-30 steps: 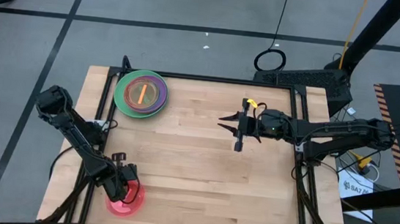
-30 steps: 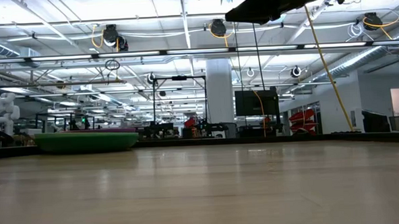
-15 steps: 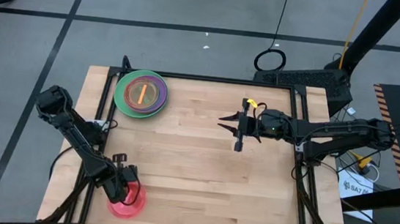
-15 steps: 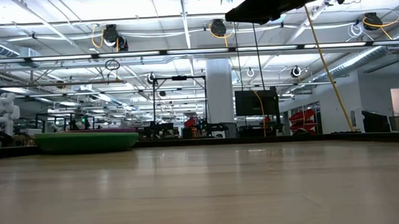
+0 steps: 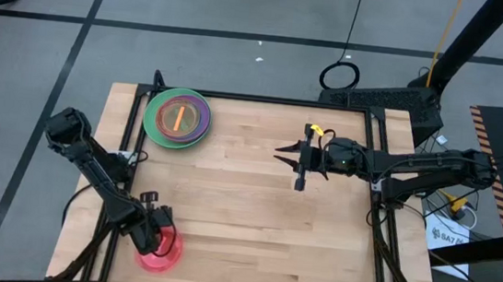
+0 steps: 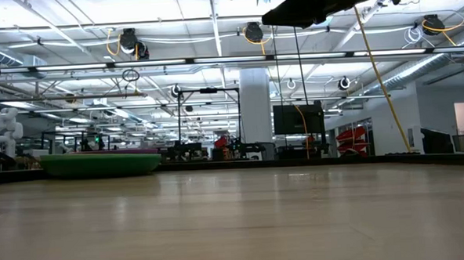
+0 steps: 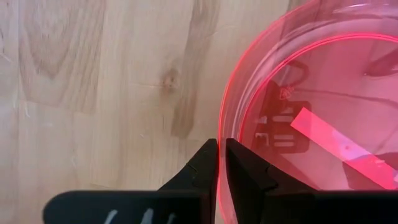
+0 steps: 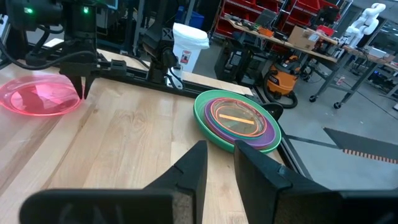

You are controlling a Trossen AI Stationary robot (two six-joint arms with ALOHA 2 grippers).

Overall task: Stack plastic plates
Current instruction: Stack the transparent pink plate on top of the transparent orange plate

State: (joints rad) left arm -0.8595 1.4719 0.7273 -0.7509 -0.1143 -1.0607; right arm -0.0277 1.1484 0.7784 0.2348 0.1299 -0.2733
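A stack of plates (image 5: 177, 118) stands at the table's far left: a green plate at the bottom, a purple one on it, a translucent orange one on top. It also shows in the right wrist view (image 8: 239, 121) and the low view (image 6: 100, 163). A translucent pink plate (image 5: 159, 254) lies at the near left. My left gripper (image 5: 157, 237) is shut on its rim. My right gripper (image 5: 278, 150) hovers above the table's middle, empty, its fingers a narrow gap apart (image 8: 221, 155). My left gripper pinches the pink plate's rim (image 7: 221, 149) between its two fingers, one finger inside the rim and one outside. The fingers come from above, pointing down (image 8: 81, 87). The plate looks flat on the table (image 8: 38, 96).
A black frame runs along the table's left and far edges (image 5: 127, 138). Bare wood (image 5: 252, 234) lies between the stack, the pink plate and the right arm. The right arm (image 6: 321, 5) shows at the top of the low view.
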